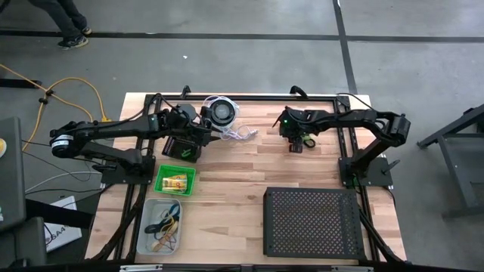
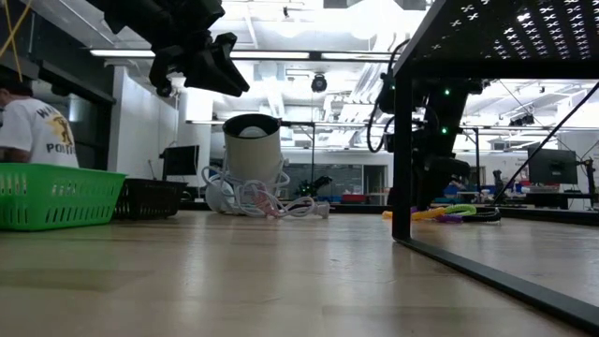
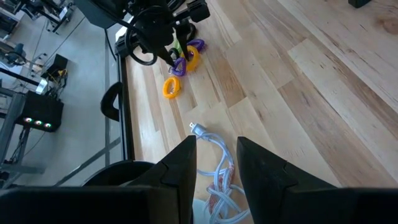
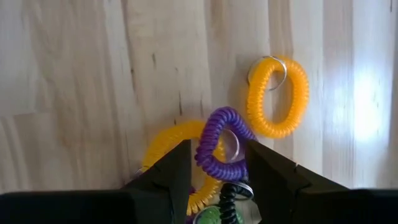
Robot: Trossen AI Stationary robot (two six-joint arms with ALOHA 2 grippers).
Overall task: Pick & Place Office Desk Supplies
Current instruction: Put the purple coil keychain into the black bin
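**Right gripper over coil rings at table's far edge**

At the far right of the table, the right gripper is lowered onto a cluster of coil rings. Its 2 fingers stand apart, and a purple ring lies in the gap between them; whether the fingers touch it cannot be told. Under the purple ring lies a yellow ring, partly hidden by the fingers. A 2nd yellow ring, with a metal loop on it, lies flat on the wood just beside the cluster, apart from it. A green item and a dark coil show at the base of the gap, too cut off to identify.

Left gripper hangs above the table near the far edge, fingers apart, nothing between them. Below it lies a white cord. The high view places this gripper beside an upright white cylinder with a black rim, with that cord around it.

Near the left edge stand 3 bins in a row: a black bin, a green bin holding small yellow packets, and a clear bin holding thin bands. A large black tray sits at the near right.

A person in a white shirt shows beyond the table in the low view.
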